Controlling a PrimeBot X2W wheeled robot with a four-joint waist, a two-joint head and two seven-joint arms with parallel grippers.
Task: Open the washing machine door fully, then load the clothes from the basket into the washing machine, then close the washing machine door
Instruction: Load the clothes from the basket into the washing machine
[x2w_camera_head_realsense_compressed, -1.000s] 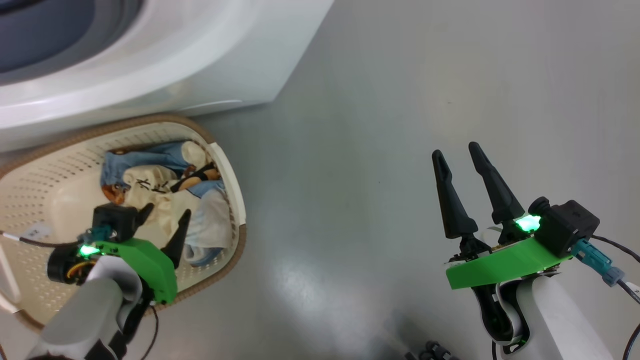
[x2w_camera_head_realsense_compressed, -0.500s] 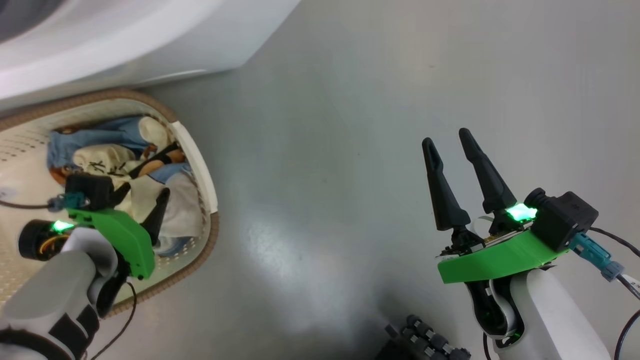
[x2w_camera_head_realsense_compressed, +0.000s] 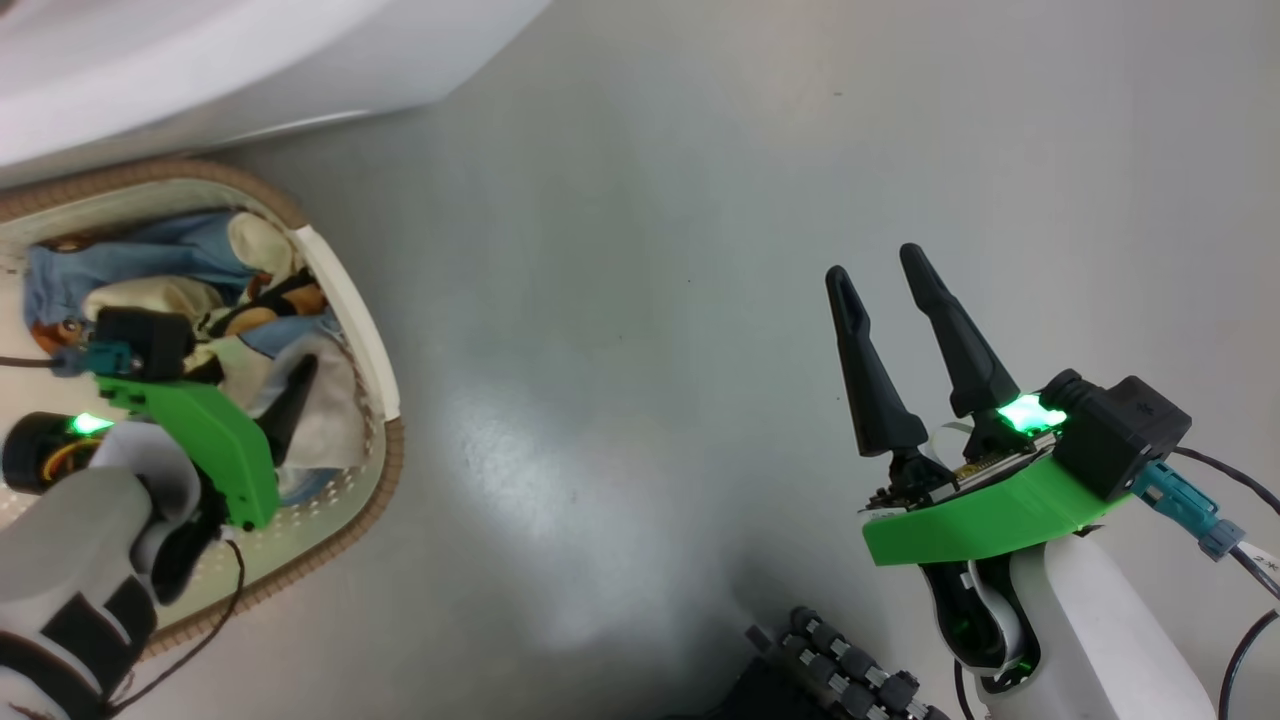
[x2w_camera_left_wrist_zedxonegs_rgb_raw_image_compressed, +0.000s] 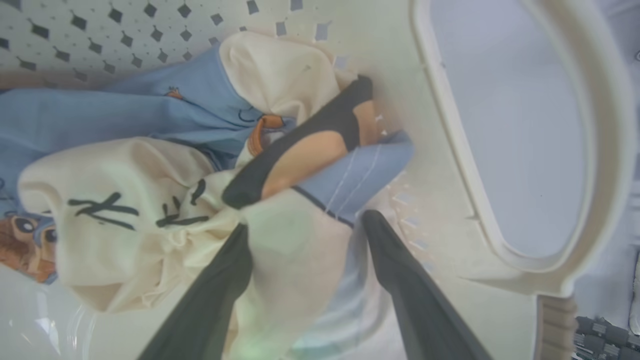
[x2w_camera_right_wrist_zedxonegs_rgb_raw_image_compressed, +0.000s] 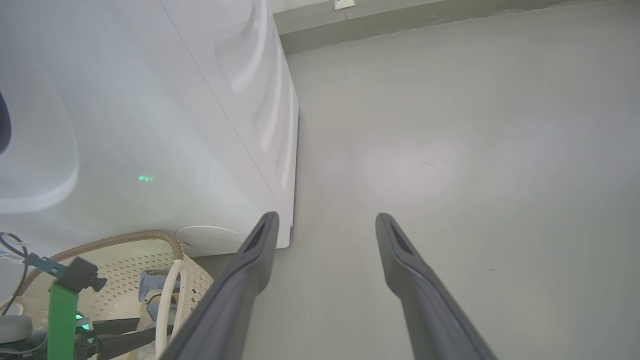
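The small cream-white perforated plastic basket with a brown rim (x2w_camera_head_realsense_compressed: 388, 470) sits at the left edge of the head view, its far rim just beside the lower front of the big white box-shaped washing machine (x2w_camera_head_realsense_compressed: 200, 60) in the upper left corner. The soft light blue, cream and pale white clothes (x2w_camera_head_realsense_compressed: 190, 262) are piled inside the basket against its right-hand end, close under the cream handle loop (x2w_camera_left_wrist_zedxonegs_rgb_raw_image_compressed: 545, 265). The left gripper (x2w_camera_head_realsense_compressed: 260, 378) is down inside the basket with its jaws spread wide. In the left wrist view the two dark fingers (x2w_camera_left_wrist_zedxonegs_rgb_raw_image_compressed: 400, 280) straddle a fold of pale cloth; the right-hand finger runs close to the perforated wall, with little room to that side. The right gripper (x2w_camera_head_realsense_compressed: 875, 262) stands at the lower right of the head view, jaws apart and empty, over the bare glossy grey floor (x2w_camera_head_realsense_compressed: 650, 250), well apart from basket and machine. In the right wrist view the machine's vertical corner edge (x2w_camera_right_wrist_zedxonegs_rgb_raw_image_compressed: 295, 165) falls left of centre, and open floor extends right of it up to the wall base at the top.
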